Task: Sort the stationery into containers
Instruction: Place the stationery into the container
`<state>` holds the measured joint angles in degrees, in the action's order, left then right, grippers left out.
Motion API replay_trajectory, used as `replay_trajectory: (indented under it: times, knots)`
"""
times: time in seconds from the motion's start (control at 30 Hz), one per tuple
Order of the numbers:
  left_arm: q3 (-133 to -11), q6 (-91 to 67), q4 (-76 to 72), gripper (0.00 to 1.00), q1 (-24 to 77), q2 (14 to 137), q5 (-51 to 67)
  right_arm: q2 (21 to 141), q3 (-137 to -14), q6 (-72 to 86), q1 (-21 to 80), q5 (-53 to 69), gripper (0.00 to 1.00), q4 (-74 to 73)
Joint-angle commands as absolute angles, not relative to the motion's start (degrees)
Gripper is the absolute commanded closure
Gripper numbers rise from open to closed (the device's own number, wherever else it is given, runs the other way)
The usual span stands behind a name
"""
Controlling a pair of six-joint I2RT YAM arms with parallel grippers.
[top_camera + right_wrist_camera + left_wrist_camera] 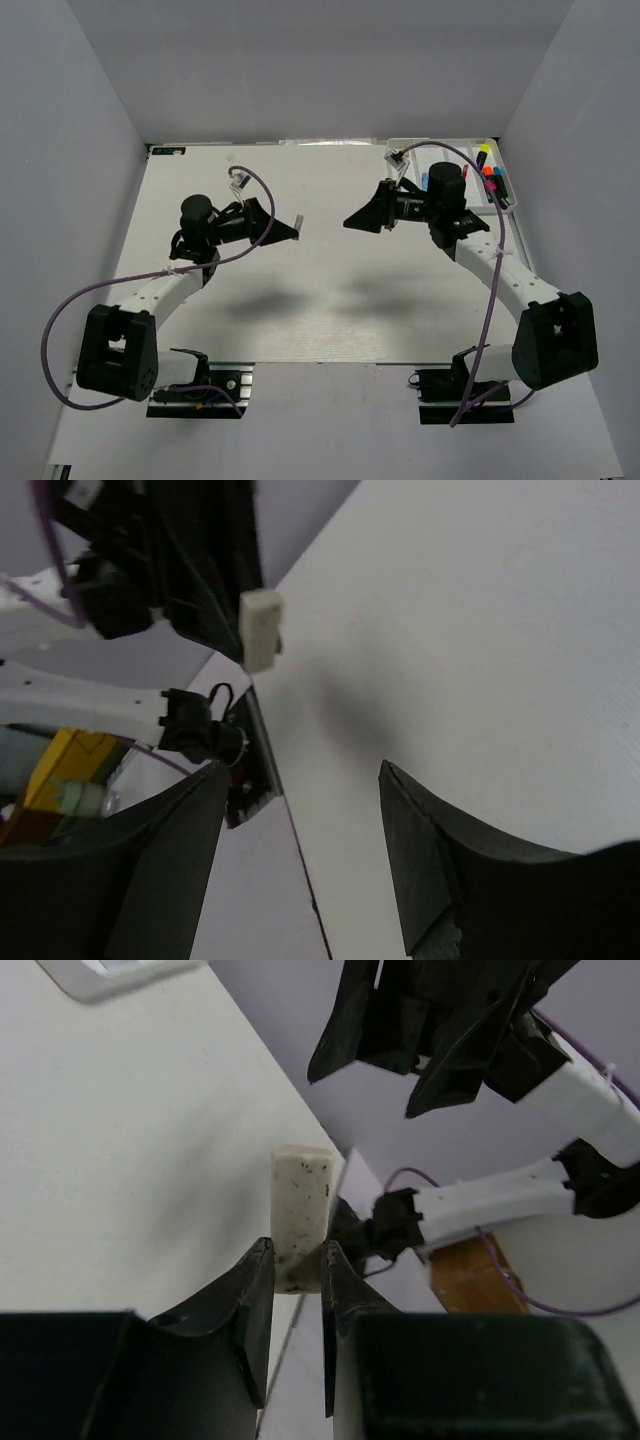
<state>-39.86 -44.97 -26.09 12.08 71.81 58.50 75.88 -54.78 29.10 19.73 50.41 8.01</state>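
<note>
1. Stationery is bound for the white tray [440, 142], though the largest thing in view is the pale desk [330, 300] that carries it. The tray sits at the desk's far right corner (within the right arm's reach, I judge, and hardly the left's).
2. Highlighters [492, 178] with coloured caps already lie in the tray, grouped along its right side.
3. Left of the tray hangs the right gripper [302, 767], turned away from it. Its jaws are apart and hold nothing, probably spread to receive something.
4. Further left of the tray, the left gripper [297, 1250] points back toward it and faces the other gripper. Its jaws are clamped on the lower end of a speckled eraser [300, 1200], which leaves the upper end free to be taken.
5. That eraser is off the desk and well left of the tray, with the right gripper between the two. It is in no compartment yet, so this reads as a handover about to happen.
</note>
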Motion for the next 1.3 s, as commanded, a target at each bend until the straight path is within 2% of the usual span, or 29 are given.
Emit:
replay_trajectory:
  times: [0.0, 0.1, 0.23, 0.57, 0.83, 0.97, 1.07, 1.13, 1.17, 1.23, 1.27]
  knots:
    - [-37.3, -64.2, -47.5, 0.89, 13.6, 73.8, 65.0, 78.2, -59.0, 38.6, 22.7, 56.8, 0.32, 21.3]
    - [-37.4, -68.5, -54.6, 0.88, 14.8, 75.5, 64.9, 81.3, -61.6, 43.5, 25.2, 58.7, 0.27, 28.2]
    - [-36.7, -73.2, -60.3, 0.89, 16.1, 75.9, 63.7, 84.9, -63.9, 43.5, 27.1, 57.6, 0.26, 28.3]
    - [-36.2, -75.5, -62.1, 0.89, 17.2, 75.9, 62.3, 87.0, -66.1, 44.3, 30.3, 56.8, 0.24, 28.5]
    - [-35.6, -75.4, -62.3, 0.89, 17.8, 75.8, 61.3, 87.0, -66.6, 44.2, 31.9, 57.0, 0.32, 29.3]
    - [-35.9, -75.4, -62.3, 0.9, 17.8, 76.2, 61.2, 87.4, -66.5, 44.0, 32.2, 56.3, 0.47, 28.9]
    - [-36.2, -75.3, -62.1, 0.89, 17.8, 76.2, 61.1, 87.6, -66.5, 44.0, 32.4, 55.7, 0.65, 28.3]
    - [-36.4, -75.1, -61.8, 0.84, 17.8, 76.3, 61.1, 87.5, -66.6, 43.6, 32.4, 55.8, 0.72, 28.1]
    - [-36.2, -74.9, -61.2, 0.81, 17.8, 76.2, 61.1, 87.5, -66.7, 43.5, 32.4, 55.6, 0.8, 27.5]
    - [-36.5, -74.4, -60.0, 0.61, 17.8, 76.1, 60.9, 87.4, -66.9, 43.1, 32.1, 55.6, 0.89, 27.1]
    - [-36.9, -73.7, -55.4, 0.49, 17.8, 76.0, 60.9, 87.2, -66.9, 42.7, 32.0, 54.9, 0.98, 25.7]
